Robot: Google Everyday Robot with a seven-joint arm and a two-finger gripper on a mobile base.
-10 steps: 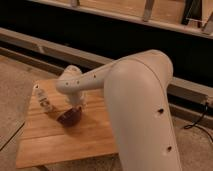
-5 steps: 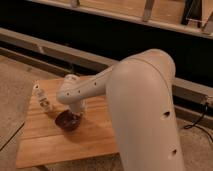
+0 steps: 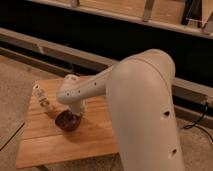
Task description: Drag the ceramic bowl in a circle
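A white robot arm reaches down over a wooden table [image 3: 55, 145]; its gripper [image 3: 75, 111] appears to touch the ceramic bowl [image 3: 67, 121] at the rim's upper right edge; the bowl sits left of centre, directly below it

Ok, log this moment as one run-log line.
task: drag bowl in circle | gripper: down at ceramic bowl rim | bowl: on wooden table, left-centre | glass cup: upright, left of bowl
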